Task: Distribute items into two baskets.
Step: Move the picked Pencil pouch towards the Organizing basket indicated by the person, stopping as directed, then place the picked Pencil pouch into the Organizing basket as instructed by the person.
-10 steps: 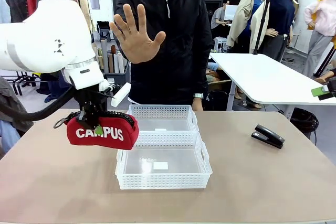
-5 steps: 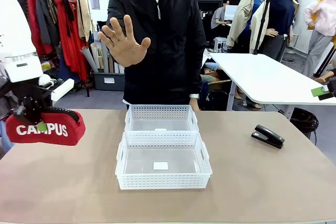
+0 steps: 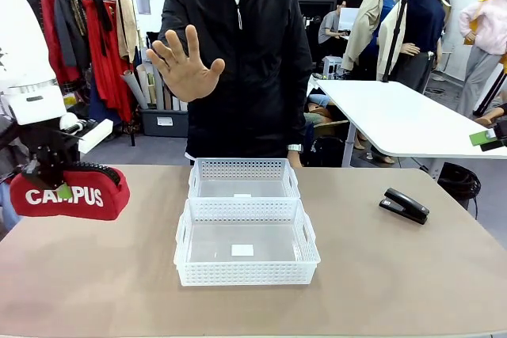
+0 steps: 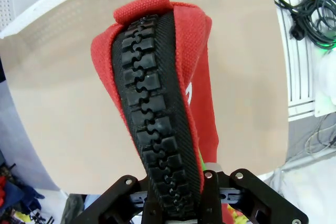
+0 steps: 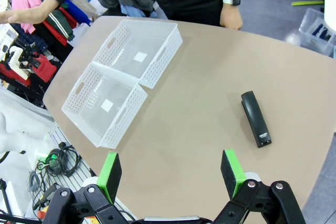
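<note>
At the left end of the surface, left gripper [image 3: 51, 173]: we see it clamped on the top of the red pouch [image 3: 70, 194], holding it lifted off the surface [image 3: 380, 275].
Left gripper, wrist view [image 4: 181, 199]: we note the jaws closed tight on the pouch's black zip ridge.
Red pouch, wrist view [image 4: 157, 98]: hangs lengthwise away from the camera over tan surface near its edge; white "CAMPUS" print faces our front camera.
Pouch vs baskets: well apart, pouch off to the left of both.
Right gripper [image 5: 170, 170]: we record it spread wide, green pads [image 5: 109, 170] far apart, nothing between them, high above the surface.
Near basket [image 3: 245, 273]: white, lattice sides, only a small label inside; also from the right wrist [image 5: 125, 123].
Far basket [image 3: 242, 169]: touching the near one end to end, on the person's side; also from the right wrist [image 5: 118, 37].
Stapler [image 3: 404, 205]: black, lying flat on the surface right of the baskets, apart from them; seen too at [image 5: 255, 118].
Person's hand [image 3: 186, 65]: raised, palm open toward us, fingers spread.
</note>
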Robot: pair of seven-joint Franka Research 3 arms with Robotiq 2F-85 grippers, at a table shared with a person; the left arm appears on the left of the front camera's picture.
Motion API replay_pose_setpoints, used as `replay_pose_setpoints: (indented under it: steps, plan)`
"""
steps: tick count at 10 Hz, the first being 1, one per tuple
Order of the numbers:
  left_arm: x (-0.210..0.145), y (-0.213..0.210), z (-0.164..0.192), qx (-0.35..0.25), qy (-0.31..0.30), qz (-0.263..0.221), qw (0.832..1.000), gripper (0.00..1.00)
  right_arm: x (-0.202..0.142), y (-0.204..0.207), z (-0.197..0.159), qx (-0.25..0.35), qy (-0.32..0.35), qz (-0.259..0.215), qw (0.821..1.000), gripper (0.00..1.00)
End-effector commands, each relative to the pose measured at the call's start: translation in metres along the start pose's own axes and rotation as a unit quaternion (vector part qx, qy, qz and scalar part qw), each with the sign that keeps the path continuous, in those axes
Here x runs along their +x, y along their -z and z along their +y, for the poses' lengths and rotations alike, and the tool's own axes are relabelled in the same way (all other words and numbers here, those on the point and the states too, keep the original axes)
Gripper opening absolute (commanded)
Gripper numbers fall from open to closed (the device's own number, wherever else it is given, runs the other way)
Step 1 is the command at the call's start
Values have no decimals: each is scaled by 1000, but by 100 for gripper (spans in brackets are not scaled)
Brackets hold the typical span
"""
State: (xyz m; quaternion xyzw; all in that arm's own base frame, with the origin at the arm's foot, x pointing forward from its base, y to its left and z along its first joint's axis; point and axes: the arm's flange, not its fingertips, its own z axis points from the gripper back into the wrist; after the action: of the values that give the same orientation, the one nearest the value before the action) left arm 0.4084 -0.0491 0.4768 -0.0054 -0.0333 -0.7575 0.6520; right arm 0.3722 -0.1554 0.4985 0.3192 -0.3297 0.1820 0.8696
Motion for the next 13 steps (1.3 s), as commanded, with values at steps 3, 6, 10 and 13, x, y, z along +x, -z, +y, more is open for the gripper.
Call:
replay_pose_setpoints:
  steps: [3, 6, 10, 13]
  plan:
    - [-1, -1, 0, 1, 0, 1, 1000, 0, 1, 0, 0, 5, -6, -8, 1000, 100]
    - [-1, -1, 0, 1, 0, 1, 1000, 0, 1, 0, 0, 5, -6, -8, 1000, 100]
    - [-1, -1, 0, 1, 0, 1, 1000, 0, 1, 0, 0, 5, -6, -8, 1000, 100]
    - [-1, -1, 0, 1, 0, 1, 1000, 0, 1, 0, 0, 5, -6, -8, 1000, 100]
